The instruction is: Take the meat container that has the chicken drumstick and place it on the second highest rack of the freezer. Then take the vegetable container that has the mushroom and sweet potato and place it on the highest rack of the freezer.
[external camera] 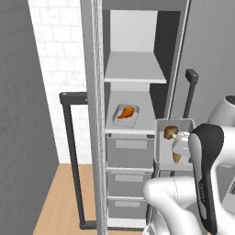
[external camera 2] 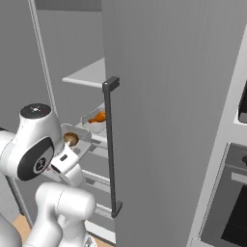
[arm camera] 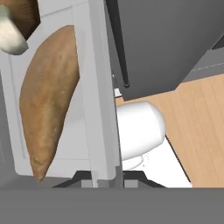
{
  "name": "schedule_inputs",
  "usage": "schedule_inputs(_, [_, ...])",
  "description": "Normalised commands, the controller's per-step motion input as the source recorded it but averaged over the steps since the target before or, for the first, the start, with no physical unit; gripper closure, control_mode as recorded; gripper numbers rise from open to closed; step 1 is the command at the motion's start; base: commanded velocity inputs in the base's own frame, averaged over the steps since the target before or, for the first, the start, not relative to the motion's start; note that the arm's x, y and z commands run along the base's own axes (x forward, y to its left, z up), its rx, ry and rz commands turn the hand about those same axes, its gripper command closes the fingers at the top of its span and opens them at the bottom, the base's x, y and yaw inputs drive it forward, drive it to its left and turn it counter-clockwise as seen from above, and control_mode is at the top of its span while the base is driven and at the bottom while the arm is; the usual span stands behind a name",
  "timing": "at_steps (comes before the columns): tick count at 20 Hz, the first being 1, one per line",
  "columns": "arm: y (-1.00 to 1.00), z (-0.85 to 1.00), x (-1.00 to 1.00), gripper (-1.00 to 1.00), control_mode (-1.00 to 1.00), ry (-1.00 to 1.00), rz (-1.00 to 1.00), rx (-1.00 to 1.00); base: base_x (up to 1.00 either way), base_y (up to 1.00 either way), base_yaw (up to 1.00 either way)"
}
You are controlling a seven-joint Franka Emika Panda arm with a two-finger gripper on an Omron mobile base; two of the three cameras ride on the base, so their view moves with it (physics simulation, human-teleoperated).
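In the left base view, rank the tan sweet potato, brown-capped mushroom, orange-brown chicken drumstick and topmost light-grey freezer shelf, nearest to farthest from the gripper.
1. Tan sweet potato, in the held tray by the gripper.
2. Brown-capped mushroom, same tray, just above.
3. Orange-brown chicken drumstick, on the lower shelf, left.
4. Topmost light-grey shelf, highest.

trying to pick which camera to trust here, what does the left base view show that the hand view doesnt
Left base view alone: the open freezer with its highest rack, the chicken drumstick in its tray on the rack below, and grey drawers beneath.

Hand view alone: the gripper shut on the vegetable container's wall, seen close, with wooden floor below.

Both: the vegetable container, held up outside the freezer and not yet on a rack, with the mushroom and the sweet potato inside.
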Motion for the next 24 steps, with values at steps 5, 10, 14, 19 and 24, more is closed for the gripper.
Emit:
schedule_inputs(5, [0.0, 0.0, 0.0, 1.0, 1.0, 0.0, 0.0, 0.0, 0.0, 0.0, 0.0])
schedule_inputs(10, [0.0, 0.04, 0.0, 1.0, -1.0, -0.02, 0.0, 0.0, 0.0, 0.0, 0.0])
schedule_inputs(14, [0.1, 0.37, 0.0, 1.0, -1.0, -0.12, 0.0, -0.12, 0.0, 0.0, 0.0])
schedule_inputs(19, [0.14, 0.4, -0.05, 1.0, -1.0, -0.16, 0.0, -0.14, 0.0, 0.0, 0.0])
schedule_inputs(24, [0.14, 0.45, 0.0, 1.0, -1.0, -0.16, 0.03, -0.05, 0.0, 0.0, 0.0])
